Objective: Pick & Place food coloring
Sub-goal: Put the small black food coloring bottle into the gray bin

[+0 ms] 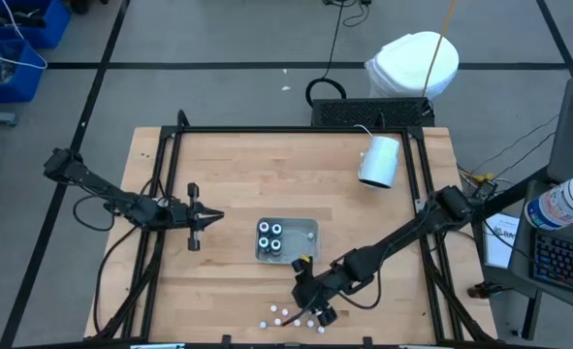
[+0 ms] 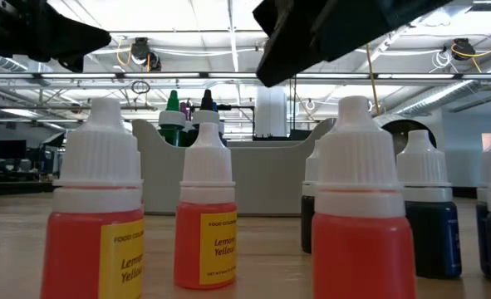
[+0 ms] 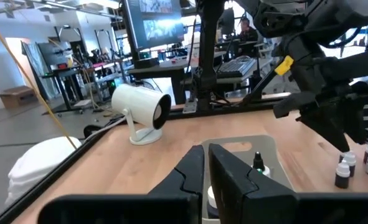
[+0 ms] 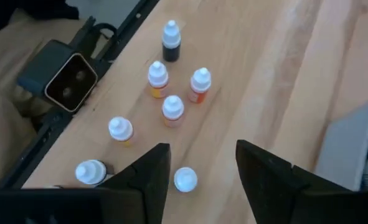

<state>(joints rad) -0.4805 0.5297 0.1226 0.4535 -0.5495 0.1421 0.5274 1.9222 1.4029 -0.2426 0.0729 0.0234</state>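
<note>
Several small food coloring bottles (image 4: 172, 107) with white caps stand loose on the wood near the table's near edge; in the low view (image 2: 205, 224) the closest are yellow and orange, with dark ones behind. Four more (image 1: 270, 236) stand upright in a grey tray (image 1: 303, 233) at mid-table. My right gripper (image 4: 202, 155) hovers open above the loose group, with one white-capped bottle (image 4: 185, 179) below the gap between its fingers. My left gripper (image 3: 205, 158) is shut and waits left of the tray (image 3: 271, 149), touching nothing.
A white cylinder-shaped device (image 1: 380, 160) on a stand sits toward the far right of the table. A small camera block (image 4: 64, 78) stands at the near edge beside the loose bottles. A black frame (image 1: 296, 129) rims the table. Bare wood lies between the tray and the loose bottles.
</note>
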